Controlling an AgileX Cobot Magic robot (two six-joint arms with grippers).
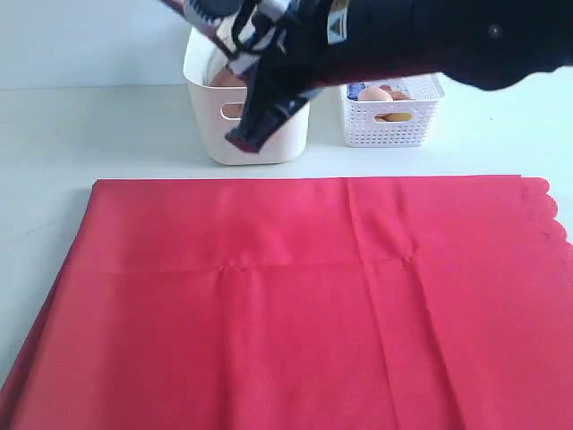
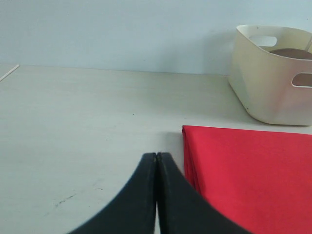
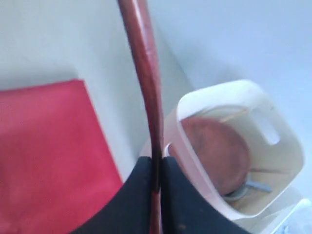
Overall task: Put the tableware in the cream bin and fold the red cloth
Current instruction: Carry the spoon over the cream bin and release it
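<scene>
Dark wooden spoon [image 3: 146, 73] is pinched in right gripper [image 3: 156, 163] at cream bin [image 3: 187, 170] rim; brown plate [image 3: 214, 151] lies inside. Red cloth [image 1: 313, 296] lies flat, folded, beside bin. Left gripper [image 2: 156, 158] is pressed together, empty. Next, probably: move spoon over bin opening, release.

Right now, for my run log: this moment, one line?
right gripper: shut on wooden spoon, near cream bin | left gripper: shut, empty | red cloth: folded

Bare lab-style robot test setup, plain pale counter [image 2: 73, 122] against a blank light wall [image 2: 122, 29], black robot arm [image 1: 448, 36] overhead, cream bin [image 1: 208, 134], white lattice basket [image 1: 394, 130] and red cloth [image 1: 313, 296] set out.
</scene>
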